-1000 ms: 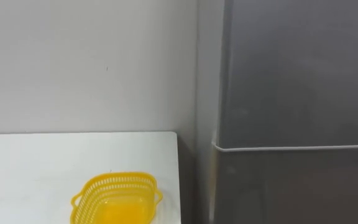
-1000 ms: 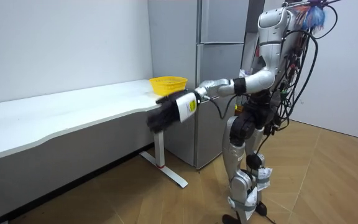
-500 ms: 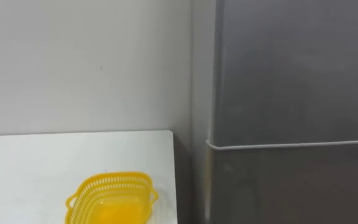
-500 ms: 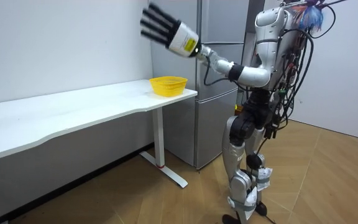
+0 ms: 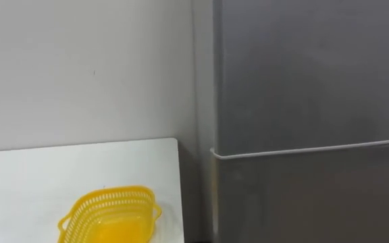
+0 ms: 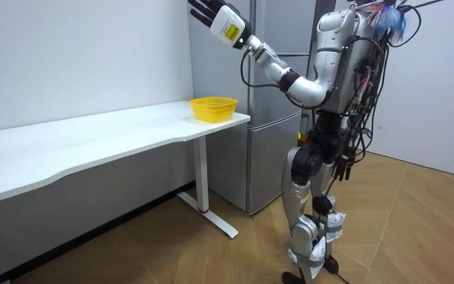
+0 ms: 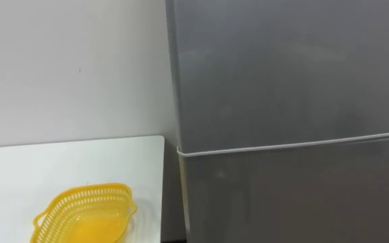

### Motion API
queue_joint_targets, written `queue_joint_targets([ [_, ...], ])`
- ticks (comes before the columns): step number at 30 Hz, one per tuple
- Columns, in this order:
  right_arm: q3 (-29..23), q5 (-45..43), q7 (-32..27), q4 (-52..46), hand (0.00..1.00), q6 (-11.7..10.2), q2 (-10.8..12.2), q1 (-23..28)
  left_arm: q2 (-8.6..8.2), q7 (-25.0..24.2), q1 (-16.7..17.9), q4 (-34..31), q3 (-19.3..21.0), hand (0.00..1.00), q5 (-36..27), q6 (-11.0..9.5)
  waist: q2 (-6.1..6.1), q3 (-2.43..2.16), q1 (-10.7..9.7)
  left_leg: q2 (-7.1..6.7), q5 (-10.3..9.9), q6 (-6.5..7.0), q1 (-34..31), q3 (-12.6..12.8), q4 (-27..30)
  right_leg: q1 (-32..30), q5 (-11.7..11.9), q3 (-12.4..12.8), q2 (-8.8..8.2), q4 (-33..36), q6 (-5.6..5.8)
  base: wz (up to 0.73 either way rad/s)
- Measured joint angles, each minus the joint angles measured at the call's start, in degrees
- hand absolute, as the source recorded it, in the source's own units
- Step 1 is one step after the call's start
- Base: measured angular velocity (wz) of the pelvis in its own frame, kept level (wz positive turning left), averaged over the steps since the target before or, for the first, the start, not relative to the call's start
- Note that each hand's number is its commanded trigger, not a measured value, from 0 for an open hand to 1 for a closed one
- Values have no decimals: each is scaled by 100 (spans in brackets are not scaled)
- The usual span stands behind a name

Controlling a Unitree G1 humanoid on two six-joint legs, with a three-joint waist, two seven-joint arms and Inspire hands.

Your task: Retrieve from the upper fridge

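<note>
1. The robot stands upright on the wood-patterned floor (image 6: 172,260), at the end of the long white table (image 5: 39,169) and facing the tall grey three-door fridge (image 6: 278,102).
2. Nearest in the eye views, a yellow perforated plastic basket with small side handles (image 5: 108,214) sits on the table close to its right end, with nothing visible in it.
3. The table's right edge stands just beside the fridge's side, with a narrow dark gap between them.
4. In the room view the left arm reaches up and forward from the shoulder. The dark left hand (image 6: 205,11) is held high by the top part of the fridge, on the side towards the table. Its fingers look stretched out and grasp nothing, and contact with the fridge cannot be told.
5. The upper fridge door (image 5: 309,74) is closed, so its contents cannot be seen. A thin pale seam divides it from the middle fridge door (image 5: 316,199), which is also closed.
6. Behind the table rises a plain pale wall (image 5: 80,67).
</note>
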Motion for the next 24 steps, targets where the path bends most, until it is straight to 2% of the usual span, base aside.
queue_joint_targets([
  [2, -3, -35, 5, 10, 0, 5, 0, -60, -1, -449, -4, -12, -313, 0, -207, 128, -20, 9, -81, -9, 3, 3, -17, 5, 1, -8, -1, -27, -9, -2, 3, 4],
  [5, -2, -43, 3, 7, 0, 5, 0, -139, -3, -909, -86, -11, -635, 0, -157, 385, -21, 23, -130, -6, 3, 3, -57, 28, 8, -54, -1, 0, -3, 1, 3, -4],
  [9, 177, -37, 12, 6, 0, 107, -27, -247, -1, -1306, -186, -10, -1040, 0, -149, 542, -27, 25, -210, -7, 3, 3, -95, 43, 12, -63, 0, 17, -1, -2, 3, -1],
  [11, 227, -39, 42, 31, 0, 124, -45, -273, -1, -1615, -263, -8, -1253, 0, -148, 715, -21, 24, -229, -8, 3, 3, -90, 64, 12, -62, 0, 33, 0, -12, 3, -5],
  [17, 239, -17, 30, 66, 0, 242, -94, -343, -1, -2193, -385, -9, -1539, 0, -147, 1038, -18, 21, -286, -8, 2, 3, -95, 118, 40, -70, 0, 33, -2, -17, 3, -2],
  [24, 231, -42, -5, 299, 0, 252, -106, -522, -3, -2618, -614, -9, -1642, 0, -147, 1203, -27, 1, -437, -1, 3, 3, -109, 170, 49, -103, 3, 77, 3, -8, 7, 1],
])
